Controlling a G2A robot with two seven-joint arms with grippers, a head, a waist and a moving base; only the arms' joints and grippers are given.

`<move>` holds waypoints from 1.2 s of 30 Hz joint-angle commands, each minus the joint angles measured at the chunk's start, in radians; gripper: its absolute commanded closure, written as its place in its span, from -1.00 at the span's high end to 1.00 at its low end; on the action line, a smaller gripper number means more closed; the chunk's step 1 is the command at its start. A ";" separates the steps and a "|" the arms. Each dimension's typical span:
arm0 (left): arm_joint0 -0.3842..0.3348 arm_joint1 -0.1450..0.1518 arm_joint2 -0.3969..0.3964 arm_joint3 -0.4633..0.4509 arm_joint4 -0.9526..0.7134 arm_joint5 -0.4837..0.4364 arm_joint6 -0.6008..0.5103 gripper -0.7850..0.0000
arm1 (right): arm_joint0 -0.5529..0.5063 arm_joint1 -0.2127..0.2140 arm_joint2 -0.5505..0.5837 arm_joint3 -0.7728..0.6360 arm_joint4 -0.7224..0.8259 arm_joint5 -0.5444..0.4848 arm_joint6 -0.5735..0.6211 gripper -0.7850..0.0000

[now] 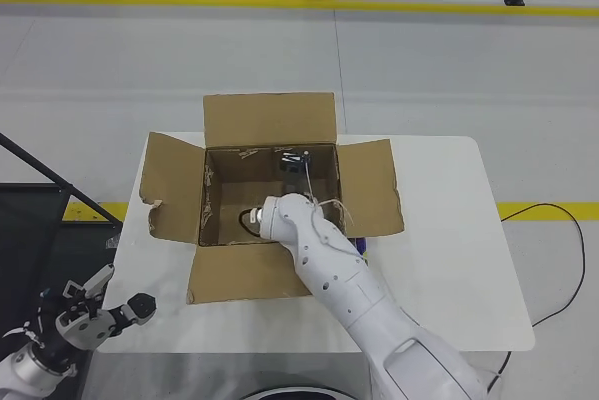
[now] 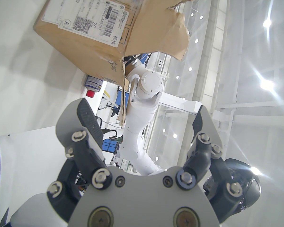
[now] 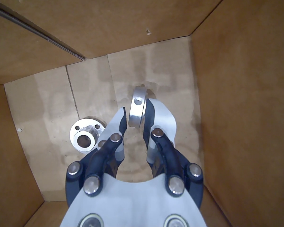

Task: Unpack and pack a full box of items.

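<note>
One metal ring (image 3: 136,109) stands upright, between the closing fingers of the right pincer (image 3: 136,116), a flange (image 3: 85,138) just beside it and the box (image 3: 239,95) walls well apart, while the left pincer (image 2: 143,109) is released.

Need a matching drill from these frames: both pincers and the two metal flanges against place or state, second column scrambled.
1 left pincer
2 right pincer
3 flange at the right pincer
4 other flange

A lying flat, bore up
B down inside the cardboard box
C standing on edge
D open, outside the box

Pairs: 1-D, 2-B, 3-C, 4-A
</note>
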 commanded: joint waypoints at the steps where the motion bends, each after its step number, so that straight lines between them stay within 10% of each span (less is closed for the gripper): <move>1: 0.003 -0.001 -0.003 0.000 -0.001 -0.003 -0.001 1.00 | 0.005 -0.003 0.005 0.014 0.007 -0.003 -0.010 -0.76; 3: 0.005 -0.001 -0.005 0.001 -0.005 -0.005 -0.002 1.00 | 0.009 -0.008 0.007 0.025 0.012 -0.004 -0.019 -1.00; 15: 0.002 -0.002 0.000 -0.004 -0.003 -0.004 -0.007 1.00 | -0.017 -0.009 0.039 -0.096 0.002 -0.035 -0.039 -1.00; 36: -0.053 0.004 0.048 -0.001 0.025 0.027 -0.028 1.00 | -0.477 0.096 0.133 -1.026 -0.316 -0.416 0.251 -1.00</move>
